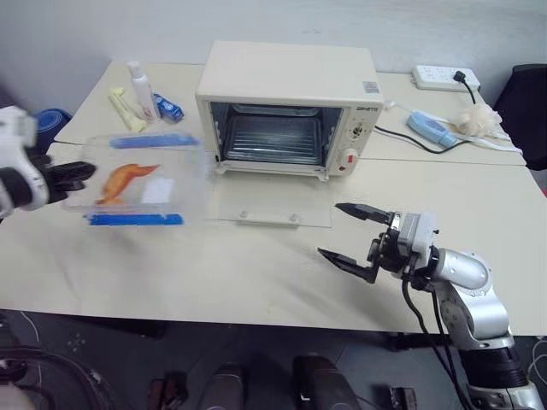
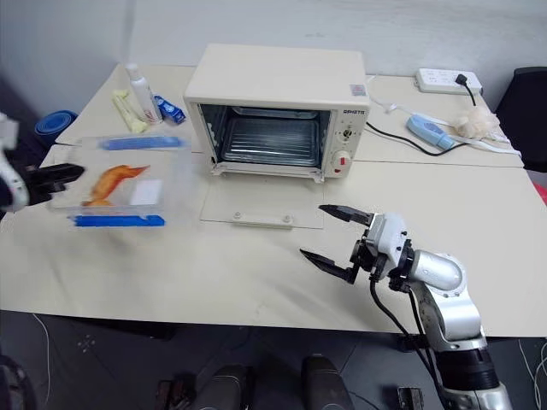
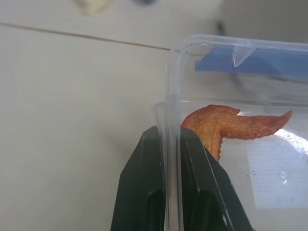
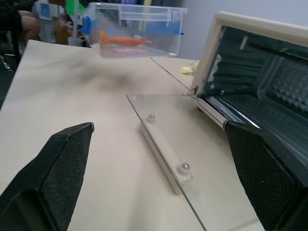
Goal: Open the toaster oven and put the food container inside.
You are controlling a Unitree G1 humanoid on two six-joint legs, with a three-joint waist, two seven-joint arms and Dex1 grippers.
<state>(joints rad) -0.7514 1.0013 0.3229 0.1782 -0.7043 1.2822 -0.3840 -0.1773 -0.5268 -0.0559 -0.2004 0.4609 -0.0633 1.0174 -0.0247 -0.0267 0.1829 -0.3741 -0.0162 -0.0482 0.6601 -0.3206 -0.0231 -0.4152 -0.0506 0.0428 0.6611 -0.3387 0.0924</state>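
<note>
fingers [image 3: 144,192] pinch food container [image 1: 141,184] wall — lifted.

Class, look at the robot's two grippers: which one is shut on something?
The left gripper: its fingers pinch the wall of the food container. The right gripper gapes open, holding nothing.

Bkgd: pale wall [image 1: 282,21] behind two cream tables [image 1: 256,265] butted w/ seam; dark floor [image 1: 102,359] below front edge; black chair [image 1: 526,111] at far right, beyond the jaws.
</note>
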